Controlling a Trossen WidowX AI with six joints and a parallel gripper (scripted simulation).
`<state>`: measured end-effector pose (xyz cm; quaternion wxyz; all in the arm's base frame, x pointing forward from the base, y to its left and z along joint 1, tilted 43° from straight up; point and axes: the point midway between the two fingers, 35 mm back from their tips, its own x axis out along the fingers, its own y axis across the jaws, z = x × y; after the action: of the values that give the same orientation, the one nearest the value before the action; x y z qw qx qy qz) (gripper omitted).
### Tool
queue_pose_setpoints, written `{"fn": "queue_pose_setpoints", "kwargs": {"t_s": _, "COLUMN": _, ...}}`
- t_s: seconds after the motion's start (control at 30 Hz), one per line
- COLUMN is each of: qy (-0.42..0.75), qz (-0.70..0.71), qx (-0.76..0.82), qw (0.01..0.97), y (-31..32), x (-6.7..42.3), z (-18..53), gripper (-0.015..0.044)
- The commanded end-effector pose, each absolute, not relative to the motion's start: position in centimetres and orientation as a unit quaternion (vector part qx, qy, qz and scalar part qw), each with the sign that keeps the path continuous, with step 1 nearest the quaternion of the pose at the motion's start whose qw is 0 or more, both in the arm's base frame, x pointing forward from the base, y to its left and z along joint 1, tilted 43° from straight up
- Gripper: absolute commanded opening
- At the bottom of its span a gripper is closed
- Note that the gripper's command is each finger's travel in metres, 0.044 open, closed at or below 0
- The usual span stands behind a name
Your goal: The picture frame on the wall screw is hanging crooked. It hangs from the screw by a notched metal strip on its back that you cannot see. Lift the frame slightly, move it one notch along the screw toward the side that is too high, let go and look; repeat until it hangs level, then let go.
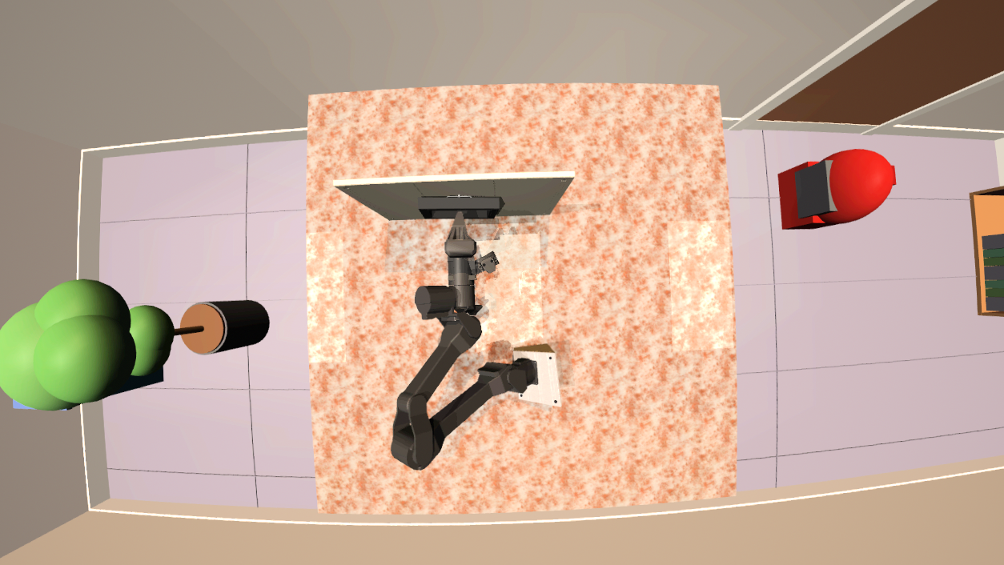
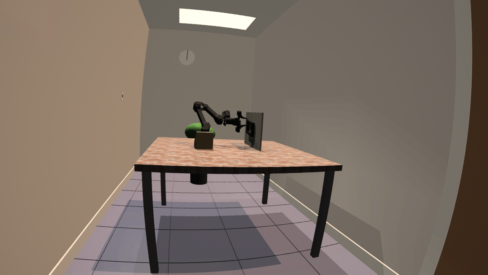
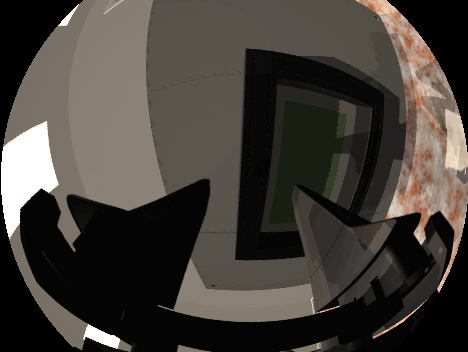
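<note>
Wrist view: gripper [image 3: 255,197] fingers straddle the picture frame [image 3: 255,142] edge, unclosed

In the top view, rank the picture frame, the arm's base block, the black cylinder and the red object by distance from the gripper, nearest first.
1. Picture frame: right at the open gripper, on the wall panel.
2. Base block: on the table, toward the image bottom and right.
3. Black cylinder: off the table, image left.
4. Red object: off the table, far image right.
</note>
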<state>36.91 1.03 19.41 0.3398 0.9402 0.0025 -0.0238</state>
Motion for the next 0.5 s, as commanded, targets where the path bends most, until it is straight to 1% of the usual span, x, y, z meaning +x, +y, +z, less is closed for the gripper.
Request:
{"fn": "queue_pose_setpoints", "kwargs": {"t_s": 0.0, "qy": 0.005, "qz": -0.022, "qx": 0.94, "qw": 0.342, "y": 1.1, "x": 37.6, "z": 19.5, "gripper": 0.026}}
{"fn": "queue_pose_setpoints", "kwargs": {"t_s": 0.47, "qy": 0.005, "qz": -0.021, "qx": 0.94, "qw": 0.342, "y": 1.1, "x": 39.9, "z": 19.3, "gripper": 0.026}}
